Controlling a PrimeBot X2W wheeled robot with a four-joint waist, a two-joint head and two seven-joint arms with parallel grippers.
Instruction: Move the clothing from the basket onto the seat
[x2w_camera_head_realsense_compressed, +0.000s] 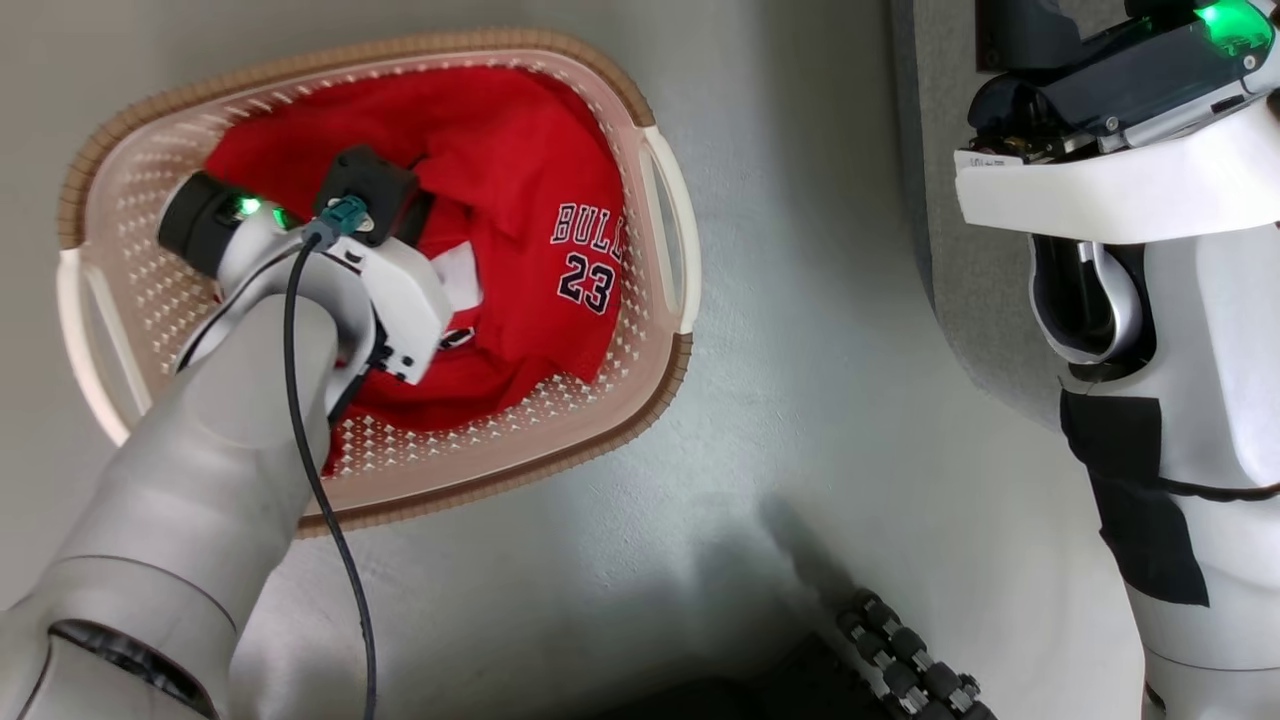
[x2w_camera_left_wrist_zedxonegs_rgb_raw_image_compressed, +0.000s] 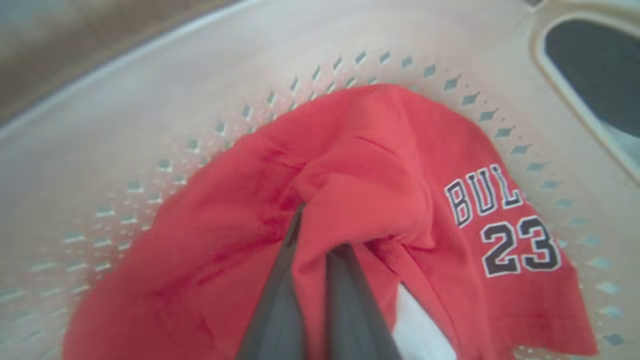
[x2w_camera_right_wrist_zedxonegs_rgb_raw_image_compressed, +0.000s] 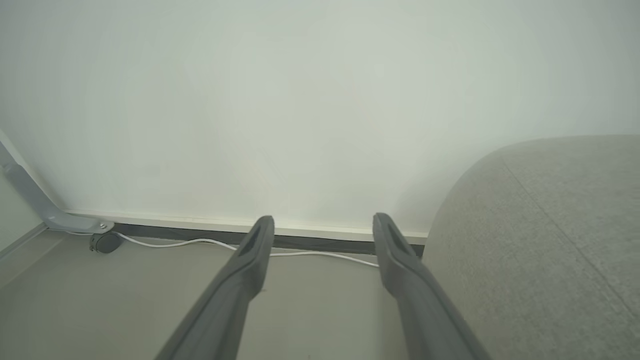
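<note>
One basket (x2w_camera_head_realsense_compressed: 400, 50) lies in the upper left of the head view, an oval with its long axis running left to right across the frame, the right end a little higher; it has two white handles, one at each end. The clothing (x2w_camera_head_realsense_compressed: 500, 150) lies inside it as one crumpled red heap against the cream wall; how many garments make up the heap cannot be told. One block of dark, white-edged lettering with the number 23 shows on it; it sits at the right of the heap and reads upright, slightly tilted; a white patch shows near the heap's middle.

The left arm (x2w_camera_head_realsense_compressed: 250, 400) rises from the lower left of that view into the basket, with one black cable along it. In the left wrist view the left gripper (x2w_camera_left_wrist_zedxonegs_rgb_raw_image_compressed: 317, 235) sits at bottom centre; its two dark fingers are pressed together, pinching a raised fold of the clothing (x2w_camera_left_wrist_zedxonegs_rgb_raw_image_compressed: 375, 165), with the lettering at the right and the perforated basket (x2w_camera_left_wrist_zedxonegs_rgb_raw_image_compressed: 200, 75) wall behind.

One seat (x2w_camera_head_realsense_compressed: 950, 200) shows as a grey strip in the upper right of the head view, well apart from the basket. In the right wrist view the right gripper (x2w_camera_right_wrist_zedxonegs_rgb_raw_image_compressed: 324, 220) has its fingers spread with nothing between them; the seat (x2w_camera_right_wrist_zedxonegs_rgb_raw_image_compressed: 540, 240) fills the lower right, and one white cable (x2w_camera_right_wrist_zedxonegs_rgb_raw_image_compressed: 200, 243) lies on the floor by the wall.
</note>
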